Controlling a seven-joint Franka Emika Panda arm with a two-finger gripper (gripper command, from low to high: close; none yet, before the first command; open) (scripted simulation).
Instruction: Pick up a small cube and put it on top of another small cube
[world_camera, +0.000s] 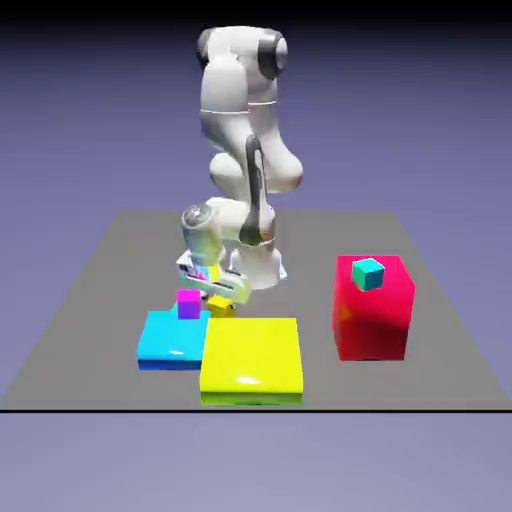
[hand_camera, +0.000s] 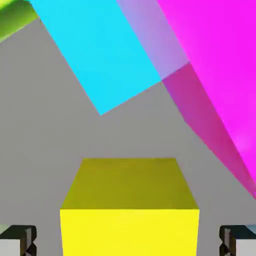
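On my grey counter (world_camera: 90, 300) a flat cyan block (world_camera: 165, 340) lies touching a large flat yellow block (world_camera: 252, 360) on the exterior view's right. A tiny magenta cube (world_camera: 188, 304) sits on the cyan one. A tall red block (world_camera: 375, 315) stands well apart.

The tiny yellow cube (world_camera: 220, 304) sits on the bench (world_camera: 90, 300) between the open jaws of the gripper (world_camera: 213, 290), apart from both. Just to its exterior-view left, the tiny magenta cube (world_camera: 188, 303) rests on the flat cyan block (world_camera: 170, 340). The large flat yellow block (world_camera: 251, 358) lies beside that block, nearer the camera. Well to the right stands the red block (world_camera: 374, 310), carrying the tiny teal cube (world_camera: 368, 273).
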